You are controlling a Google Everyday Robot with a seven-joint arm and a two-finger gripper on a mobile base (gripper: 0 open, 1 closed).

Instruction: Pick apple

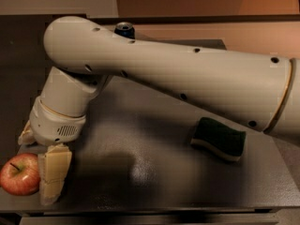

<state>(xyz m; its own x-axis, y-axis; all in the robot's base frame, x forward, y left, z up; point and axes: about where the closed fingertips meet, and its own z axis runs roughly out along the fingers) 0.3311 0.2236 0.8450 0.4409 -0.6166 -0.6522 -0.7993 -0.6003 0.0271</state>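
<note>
The apple (18, 174), red with yellowish patches and a short dark stem, sits at the near left corner of the grey table (154, 172). My gripper (37, 168) hangs from the big white arm (187, 78) right at the apple. One cream finger (54, 172) stands against the apple's right side, reaching down to the table. The other finger's tip (26, 136) shows just behind and above the apple. The fingers are apart, open, with nothing held.
A dark green sponge with a pale underside (218, 138) lies on the table at the right. The top of a soda can (124, 29) shows behind the arm at the back. The table's front edge runs just below the apple.
</note>
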